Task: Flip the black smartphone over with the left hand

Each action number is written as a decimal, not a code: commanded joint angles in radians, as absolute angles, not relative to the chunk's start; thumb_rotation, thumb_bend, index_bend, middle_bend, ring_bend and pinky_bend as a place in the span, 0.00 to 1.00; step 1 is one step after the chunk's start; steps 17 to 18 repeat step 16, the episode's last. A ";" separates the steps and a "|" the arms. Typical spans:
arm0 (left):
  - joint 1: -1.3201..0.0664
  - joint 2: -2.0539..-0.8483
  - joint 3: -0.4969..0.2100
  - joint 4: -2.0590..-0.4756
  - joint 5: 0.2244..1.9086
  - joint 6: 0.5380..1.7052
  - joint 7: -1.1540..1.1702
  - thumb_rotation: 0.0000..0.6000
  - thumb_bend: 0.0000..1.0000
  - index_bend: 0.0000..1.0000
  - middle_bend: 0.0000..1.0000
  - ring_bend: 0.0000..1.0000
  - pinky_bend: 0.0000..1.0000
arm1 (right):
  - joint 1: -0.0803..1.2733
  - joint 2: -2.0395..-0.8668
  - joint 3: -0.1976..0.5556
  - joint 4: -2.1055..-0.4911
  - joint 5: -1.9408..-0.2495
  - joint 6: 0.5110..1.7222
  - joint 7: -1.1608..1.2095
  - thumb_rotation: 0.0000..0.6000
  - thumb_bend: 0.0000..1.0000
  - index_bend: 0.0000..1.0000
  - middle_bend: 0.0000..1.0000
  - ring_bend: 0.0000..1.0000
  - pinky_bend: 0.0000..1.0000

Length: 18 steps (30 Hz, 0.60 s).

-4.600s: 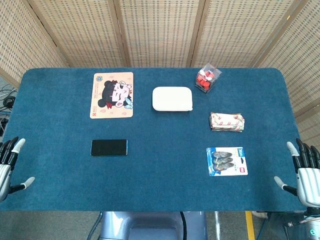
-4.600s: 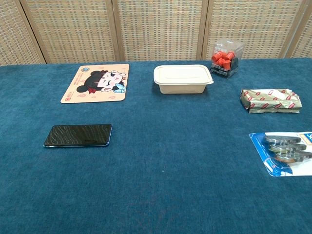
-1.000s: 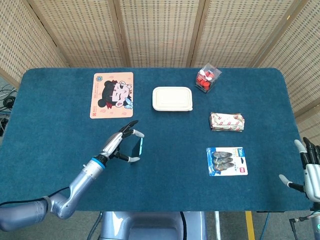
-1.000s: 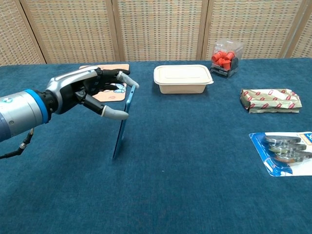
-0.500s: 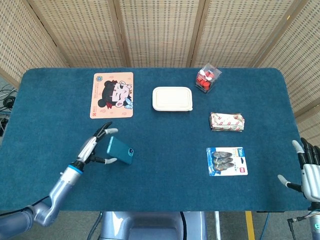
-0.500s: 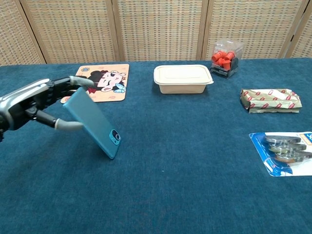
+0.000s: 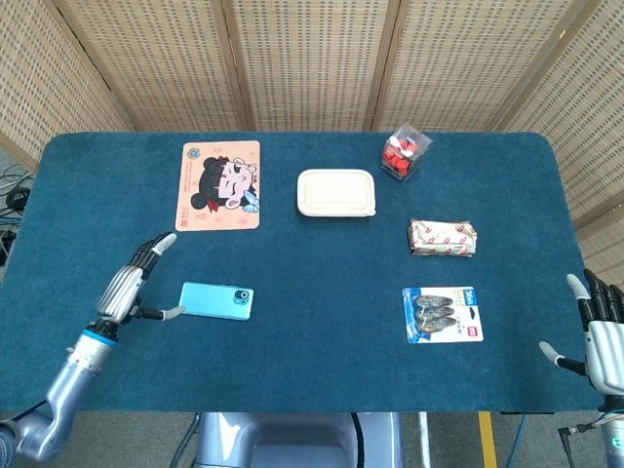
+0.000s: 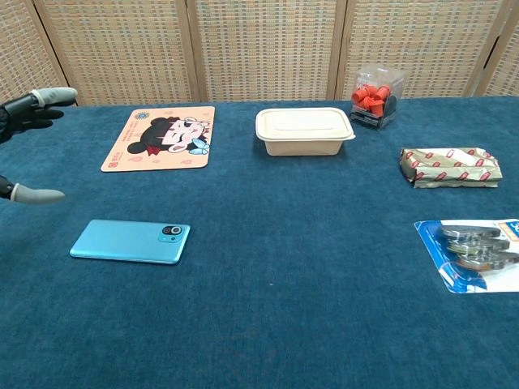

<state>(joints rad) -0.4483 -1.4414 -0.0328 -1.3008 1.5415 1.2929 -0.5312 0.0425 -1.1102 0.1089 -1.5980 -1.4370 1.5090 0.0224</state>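
We find the flat rectangular smartphone [image 7: 216, 301] lying teal back and camera lens up on the blue felt-covered table [image 7: 322, 253], on the near side of the cartoon-printed orange mouse pad [image 7: 218, 185]. We judge it rigid, thin, fairly light and slick, so we would take it by its long edges; the felt should keep it from sliding.

Our left hand [image 7: 130, 287] sits just left of the phone with fingers spread, holding nothing and not touching it. Our right hand [image 7: 602, 331] hangs off the table's far right edge, fingers apart and empty.

The head view shows the left hand whole and the right hand cut off at the frame's edge. The chest view catches only the left fingertips [image 8: 50, 96] at its edge, but shows the phone's low profile and lens end better.
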 commanded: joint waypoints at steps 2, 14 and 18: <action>-0.361 -1.186 -0.042 -1.631 1.485 1.398 0.005 1.00 0.00 0.00 0.00 0.00 0.00 | 0.040 -1.108 0.108 -1.604 -1.441 1.515 0.024 1.00 0.00 0.00 0.00 0.00 0.00; -0.198 -1.077 -0.019 -1.788 1.440 1.577 0.251 1.00 0.00 0.00 0.00 0.00 0.00 | 0.035 -1.100 0.109 -1.614 -1.451 1.531 0.028 1.00 0.00 0.00 0.00 0.00 0.00; -0.189 -1.080 -0.016 -1.773 1.441 1.573 0.220 1.00 0.00 0.00 0.00 0.00 0.00 | 0.034 -1.100 0.108 -1.615 -1.454 1.534 0.026 1.00 0.00 0.00 0.00 0.00 0.00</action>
